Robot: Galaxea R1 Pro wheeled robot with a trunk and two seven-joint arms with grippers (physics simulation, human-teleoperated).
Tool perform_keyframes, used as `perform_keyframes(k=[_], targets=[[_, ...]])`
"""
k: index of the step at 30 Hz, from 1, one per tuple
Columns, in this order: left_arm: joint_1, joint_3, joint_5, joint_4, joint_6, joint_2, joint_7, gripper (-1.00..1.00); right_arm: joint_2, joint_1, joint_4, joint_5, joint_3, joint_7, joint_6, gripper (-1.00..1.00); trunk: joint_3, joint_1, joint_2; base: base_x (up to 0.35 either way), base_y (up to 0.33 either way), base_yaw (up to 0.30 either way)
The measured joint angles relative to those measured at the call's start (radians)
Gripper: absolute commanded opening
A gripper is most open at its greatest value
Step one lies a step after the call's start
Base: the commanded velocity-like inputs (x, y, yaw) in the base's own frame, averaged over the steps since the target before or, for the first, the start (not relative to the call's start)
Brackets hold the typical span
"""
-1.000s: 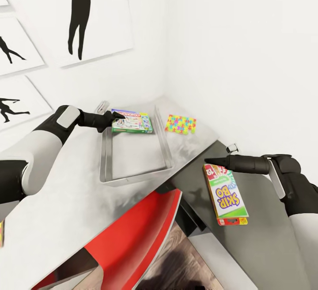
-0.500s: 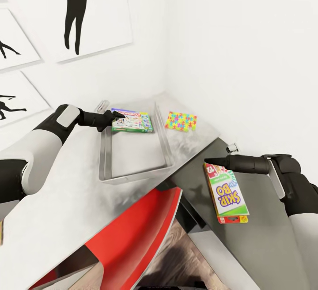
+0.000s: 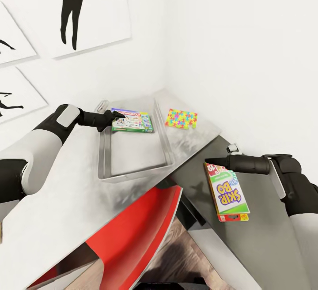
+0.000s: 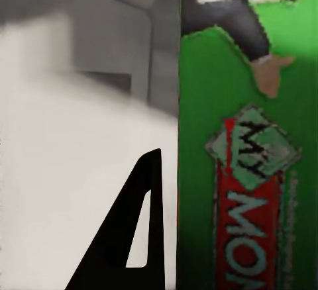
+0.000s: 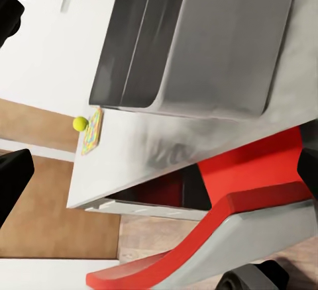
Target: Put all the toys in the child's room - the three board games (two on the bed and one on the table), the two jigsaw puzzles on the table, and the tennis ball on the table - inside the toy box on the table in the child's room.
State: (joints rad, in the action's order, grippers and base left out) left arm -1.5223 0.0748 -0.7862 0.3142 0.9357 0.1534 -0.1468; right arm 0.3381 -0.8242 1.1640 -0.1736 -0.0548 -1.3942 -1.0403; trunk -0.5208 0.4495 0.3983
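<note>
The light grey toy box [image 3: 103,157] stands on the pale grey table [image 3: 57,201] near the room's corner. My left gripper [image 3: 115,115] is shut on a green Monopoly board game [image 3: 132,122], held flat over the toy box's far end; its green print [image 4: 252,171] shows beside one black finger [image 4: 132,243]. My right gripper [image 3: 211,164] is open and empty above the SKIP-BO board game [image 3: 229,193], which lies on the dark cabinet. One jigsaw puzzle [image 3: 181,118] lies right of the toy box. The tennis ball [image 5: 80,123] sits by another jigsaw puzzle [image 5: 93,131] at the table's other end.
A red and grey chair [image 3: 141,224] is tucked under the table's front edge. The lower dark grey cabinet [image 3: 269,228] adjoins the table on the right. White walls meet behind the toy box, with black silhouette pictures [image 3: 70,12] on the left wall.
The head view has drifted slightly, shifting the wall pictures. The SKIP-BO game has stayed still under my right gripper. My left gripper and its game have barely moved.
</note>
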Motion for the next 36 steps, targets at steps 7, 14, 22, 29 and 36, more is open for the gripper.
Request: perform_keyframes(k=[7, 14, 22, 29, 36], targets=[[0.0, 0.0, 0.0, 0.0, 0.0, 0.0, 0.0, -1.0, 0.003, 0.001, 0.0, 0.0, 0.002, -0.001, 0.0, 1.0, -0.003, 0.0, 0.0, 0.0, 0.0, 0.0], [0.0, 0.0, 0.0, 0.0, 0.0, -0.001, 0.001, -1.0, 0.004, 0.001, 0.004, 0.0, 0.004, -0.002, 0.0, 1.0, -0.004, 0.0, 0.0, 0.0, 0.0, 0.0], [-0.001, 0.0, 0.0, 0.0, 0.0, 0.0, 0.003, -1.0, 0.005, 0.001, 0.01, 0.0, 0.004, -0.002, 0.0, 1.0, -0.004, 0.0, 0.0, 0.0, 0.0, 0.0], [-0.014, -0.001, -0.002, 0.0, 0.0, -0.001, 0.004, -1.0, 0.005, 0.001, 0.012, 0.0, 0.004, -0.002, 0.0, 1.0, -0.004, 0.0, 0.0, 0.0, 0.0, 0.0], [-0.031, -0.001, -0.004, 0.0, 0.001, -0.004, 0.003, -1.0, 0.002, 0.001, 0.012, 0.0, 0.002, -0.002, 0.0, 1.0, -0.004, 0.0, 0.0, 0.0, 0.0, 0.0]])
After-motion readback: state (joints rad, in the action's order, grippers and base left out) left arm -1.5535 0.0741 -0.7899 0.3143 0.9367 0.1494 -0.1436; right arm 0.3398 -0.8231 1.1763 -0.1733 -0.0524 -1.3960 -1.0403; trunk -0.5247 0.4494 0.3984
